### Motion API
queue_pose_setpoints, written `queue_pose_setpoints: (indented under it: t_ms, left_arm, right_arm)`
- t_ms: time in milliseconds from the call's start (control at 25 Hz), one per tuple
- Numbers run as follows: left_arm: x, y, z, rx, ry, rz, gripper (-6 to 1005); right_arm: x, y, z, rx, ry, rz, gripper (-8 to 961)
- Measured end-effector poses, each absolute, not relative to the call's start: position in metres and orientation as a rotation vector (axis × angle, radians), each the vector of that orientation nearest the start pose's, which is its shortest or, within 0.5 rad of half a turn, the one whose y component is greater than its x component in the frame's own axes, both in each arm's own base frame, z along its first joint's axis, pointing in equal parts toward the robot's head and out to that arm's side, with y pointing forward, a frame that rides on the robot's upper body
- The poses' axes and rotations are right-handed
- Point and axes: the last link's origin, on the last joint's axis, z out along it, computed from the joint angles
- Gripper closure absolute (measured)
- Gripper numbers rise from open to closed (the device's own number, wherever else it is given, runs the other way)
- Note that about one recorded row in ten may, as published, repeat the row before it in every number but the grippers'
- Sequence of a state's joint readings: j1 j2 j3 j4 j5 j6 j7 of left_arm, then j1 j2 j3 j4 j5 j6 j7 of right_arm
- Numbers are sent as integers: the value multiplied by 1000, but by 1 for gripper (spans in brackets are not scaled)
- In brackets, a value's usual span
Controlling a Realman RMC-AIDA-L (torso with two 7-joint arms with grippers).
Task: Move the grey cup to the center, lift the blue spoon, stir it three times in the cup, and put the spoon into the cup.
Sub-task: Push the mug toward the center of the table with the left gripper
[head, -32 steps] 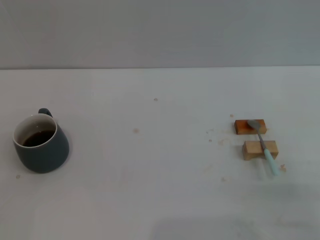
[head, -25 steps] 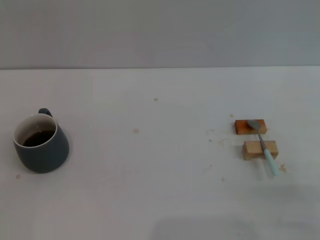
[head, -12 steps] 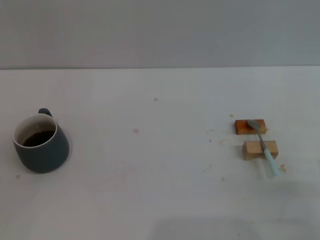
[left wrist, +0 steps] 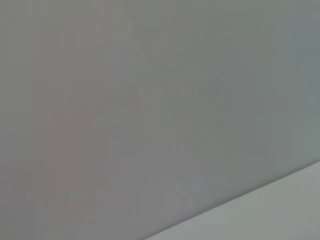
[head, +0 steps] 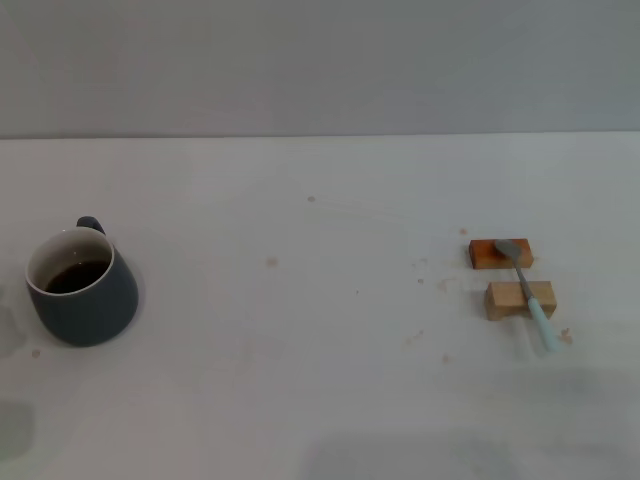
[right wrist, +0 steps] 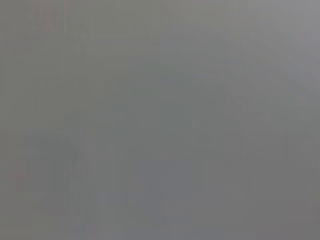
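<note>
Nothing has moved over the last second, bar a faint shadow new at the near left edge: grey cup (head: 82, 288) far left on the table (head: 320, 380), blue spoon (head: 527, 289) right, bridging two wooden blocks (head: 510, 276). Neither gripper in view, so finger state unknown. Path to centre unobstructed; first step not yet begun.

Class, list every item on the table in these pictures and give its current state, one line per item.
grey cup: upright at the table's left side, holding dark liquid, handle turned away from the camera, not yet at the center.
blue spoon: lying across the two wooden blocks, untouched.
wooden blocks: flat on the table at the right, apart, supporting the spoon.
End effectors: neither is in view.
</note>
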State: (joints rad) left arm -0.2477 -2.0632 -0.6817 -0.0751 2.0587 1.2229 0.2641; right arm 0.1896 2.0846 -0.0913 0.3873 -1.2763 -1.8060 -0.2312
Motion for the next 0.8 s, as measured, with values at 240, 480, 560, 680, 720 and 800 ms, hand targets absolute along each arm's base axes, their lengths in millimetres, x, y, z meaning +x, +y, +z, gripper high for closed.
queue_pose_setpoints:
  t_ms: [240,480,560,680,720,800]
  left_arm:
    - [-399,256,2,-1586,-316,-181,1001]
    - [-392,263,-7,-1640,-301,-188,1001]
    - [-392,264,-8,-1644,-301,-188,1001]
    - [-391,265,-8,-1647,-299,-189,1001]
    - [-387,267,-13,-1676,-280,-198,1001]
    - [-386,268,-14,-1684,-275,-200,1001]
  right_arm:
    - [328,195,-7,-1271,314,682,285]
    - [328,195,-7,-1268,310,683,285]
    - [328,194,-7,-1268,310,682,285]
    - [329,194,-7,-1268,311,681,285]
    - [329,194,-7,-1268,312,680,285]
    - [329,194,-7,-1268,312,680,285]
